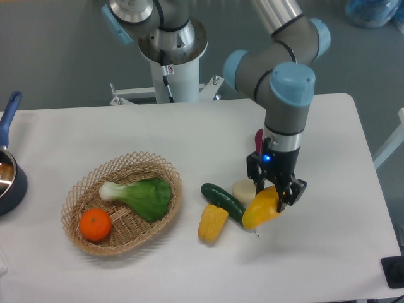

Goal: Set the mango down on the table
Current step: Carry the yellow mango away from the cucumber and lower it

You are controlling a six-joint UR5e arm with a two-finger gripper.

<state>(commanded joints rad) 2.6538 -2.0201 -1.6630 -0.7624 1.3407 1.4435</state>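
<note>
Gripping the mango [260, 209] from above, the gripper [276, 192] has its two black fingers clamped on the fruit's upper right end. The mango tilts, its lower left end down toward the table [189, 136] at the near right; whether it touches the white top or hangs just above it cannot be told. The cucumber's thin dark stem shows just under it.

Just left of the mango lies a cucumber [222, 201], running diagonally, and its near end is close to or touching the mango. A pale round piece [243, 189] (hard to tell what it is) sits just behind both, partly hidden by the fingers. A corn piece [212, 222] stands near the cucumber's near side, just beside it.

Further left sits a wicker basket [120, 237], well apart from the mango. Inside it are a bok choy [142, 195] across the middle and an orange [95, 225] at the near left end. At the far left edge a dark blue pan [9, 170] is partly cut off.
</note>
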